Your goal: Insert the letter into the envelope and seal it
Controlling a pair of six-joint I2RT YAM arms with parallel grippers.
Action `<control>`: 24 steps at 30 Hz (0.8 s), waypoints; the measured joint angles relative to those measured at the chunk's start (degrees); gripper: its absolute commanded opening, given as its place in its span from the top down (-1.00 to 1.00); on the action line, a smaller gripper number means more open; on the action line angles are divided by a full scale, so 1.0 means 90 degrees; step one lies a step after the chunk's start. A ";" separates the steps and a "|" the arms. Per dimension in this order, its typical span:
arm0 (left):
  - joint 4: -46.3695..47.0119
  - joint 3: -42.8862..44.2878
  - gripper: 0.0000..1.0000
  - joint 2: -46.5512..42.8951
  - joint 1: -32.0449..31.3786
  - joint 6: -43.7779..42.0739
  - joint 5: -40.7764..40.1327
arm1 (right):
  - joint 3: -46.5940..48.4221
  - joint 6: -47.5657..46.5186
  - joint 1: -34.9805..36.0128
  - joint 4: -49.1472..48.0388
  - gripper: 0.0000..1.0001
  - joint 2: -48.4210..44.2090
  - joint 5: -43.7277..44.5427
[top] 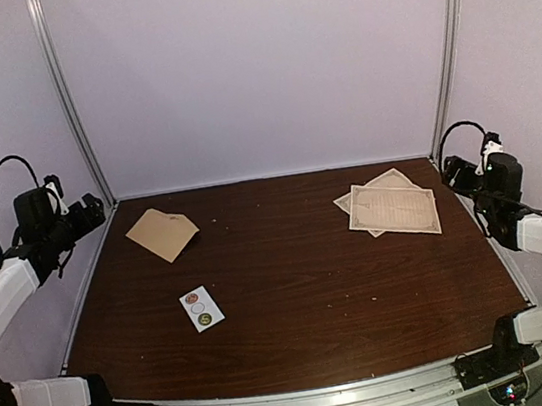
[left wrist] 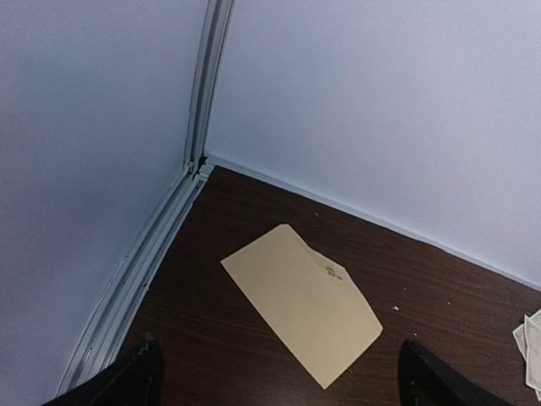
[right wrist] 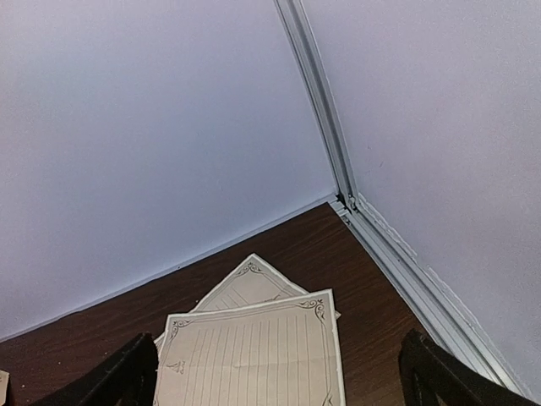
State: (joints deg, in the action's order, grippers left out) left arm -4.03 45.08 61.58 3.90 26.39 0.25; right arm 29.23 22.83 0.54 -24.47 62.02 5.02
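The tan envelope [top: 162,233] lies flat at the back left of the dark wood table; it also shows in the left wrist view [left wrist: 302,302]. Two lined letter sheets [top: 393,208] with ornate borders lie overlapping at the back right, also in the right wrist view [right wrist: 251,355]. My left gripper [top: 90,210] hangs raised at the table's left edge, open and empty, its fingertips [left wrist: 135,381] wide apart. My right gripper [top: 454,173] hangs raised at the right edge, open and empty, its fingertips [right wrist: 431,376] wide apart beside the sheets.
A small white sticker card [top: 202,308] with round dots lies at the front left of the table [top: 303,289]. White walls and metal corner rails [top: 70,100] enclose the back and sides.
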 measured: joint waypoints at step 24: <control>-0.1049 -0.0537 -0.95 -0.1902 0.0000 -0.1292 -0.0435 | 0.2616 -0.0559 0.0304 0.2946 -0.65 0.2703 -0.0301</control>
State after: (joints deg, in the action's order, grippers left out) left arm -13.47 40.25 44.47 3.90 14.76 -3.66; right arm 52.77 17.80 3.27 2.04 86.35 2.31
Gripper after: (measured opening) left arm 0.977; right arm 0.881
